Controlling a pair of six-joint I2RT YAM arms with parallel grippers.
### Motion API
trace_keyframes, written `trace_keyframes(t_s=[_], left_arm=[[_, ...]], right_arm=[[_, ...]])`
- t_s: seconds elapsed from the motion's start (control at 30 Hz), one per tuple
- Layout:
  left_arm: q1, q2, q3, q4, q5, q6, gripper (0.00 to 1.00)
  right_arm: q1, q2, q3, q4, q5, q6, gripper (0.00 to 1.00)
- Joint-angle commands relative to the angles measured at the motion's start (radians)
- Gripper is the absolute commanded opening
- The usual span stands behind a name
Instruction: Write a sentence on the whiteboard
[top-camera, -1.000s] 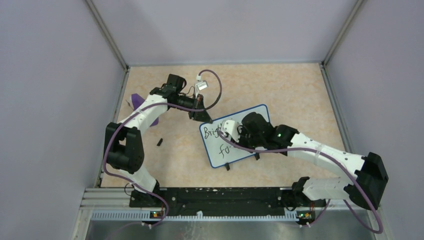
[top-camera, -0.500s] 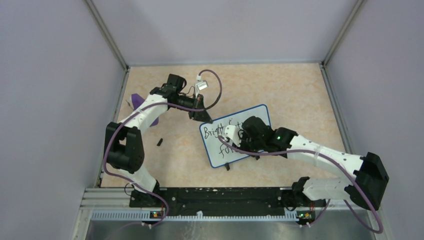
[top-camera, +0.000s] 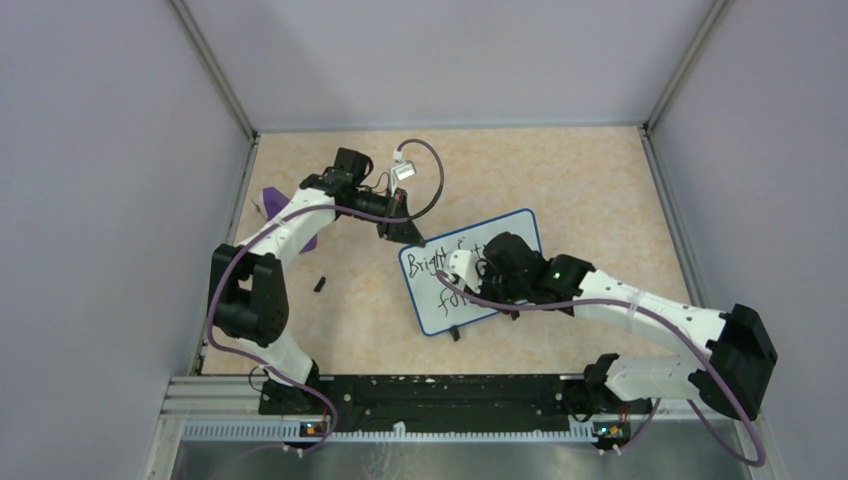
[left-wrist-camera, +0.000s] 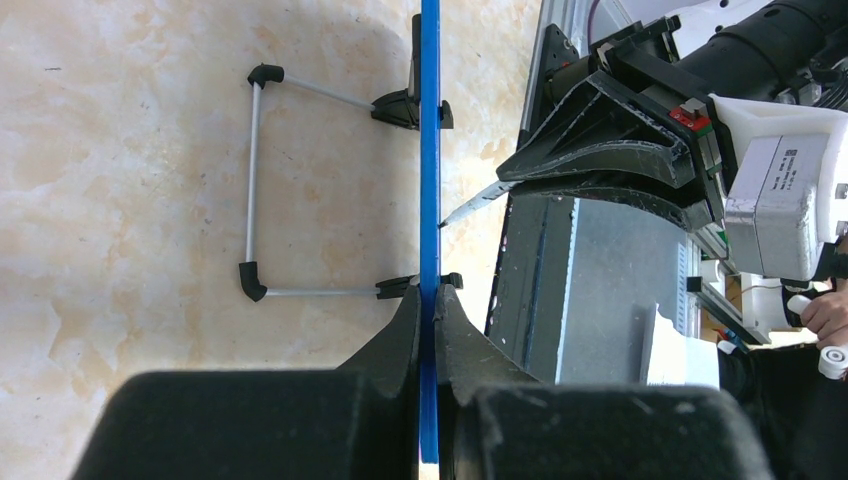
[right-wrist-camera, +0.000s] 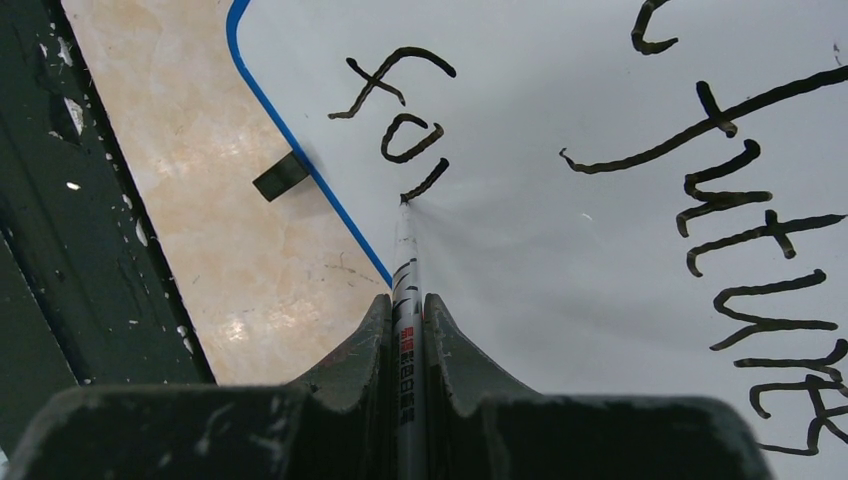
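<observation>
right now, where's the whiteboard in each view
top external: whiteboard at centre, tilted.
left wrist: edge-on, a thin blue vertical strip mid-frame, pinched by the left gripper.
right wrist: its white face fills most of the frame, marker tip on it.
shared landmark: its black feet, at least one in every view.

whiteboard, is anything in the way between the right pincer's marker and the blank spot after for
Nothing visible. The marker in the right pincer touches the whiteboard at the foot of the unfinished "r" in "for", and the white around its tip is bare. The left pincer grips only the blue edge.
</observation>
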Motion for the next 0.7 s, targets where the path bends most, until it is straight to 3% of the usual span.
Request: trace_keyframes(t_s=[0.0, 0.67], left_arm=[[0.009, 0.021, 0.011, -0.025, -0.073, 0.031, 0.00], [0.009, 0.016, 0.009, -0.025, -0.075, 0.029, 0.00]], right_arm=[[-0.027, -0.016, 0.059, 0.034, 0.050, 0.009, 0.00], [-0.042, -0.007, 0.091, 0.036, 0.013, 0.017, 0.00]])
